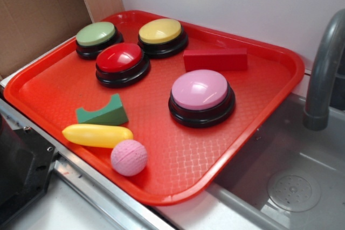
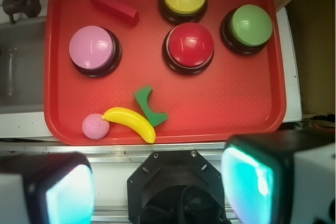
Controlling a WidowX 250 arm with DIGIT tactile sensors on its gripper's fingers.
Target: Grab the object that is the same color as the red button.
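Red tray [image 1: 175, 161] seated on a steel counter, partly over the sink [image 1: 291, 187], with a grey faucet [image 1: 323, 68] at the sink's far side. Four dome buttons on black bases near the back of the tray: green button [image 1: 97, 35], yellow button [image 1: 160, 32], red button [image 1: 121, 58], pink button [image 1: 200, 91]. Red button placed between the green and yellow ones and slightly forward of them, apart from both.

Red block [image 1: 215, 59] lying flat on the tray, just behind the pink button and beside the yellow button, touching neither. In the wrist view, same red block [image 2: 114, 8] angled toward the tray's upper left corner, with the red button [image 2: 189, 45] well to its right.

Near the front edge: green notched block [image 1: 102, 113], yellow banana [image 1: 97, 135] just in front of it, pink ball [image 1: 129, 158] touching or nearly touching the banana's end.

Gripper [image 2: 157, 187] held high above the tray, fingers [image 2: 252, 179] spread wide apart, nothing between them. Well apart from the red block.
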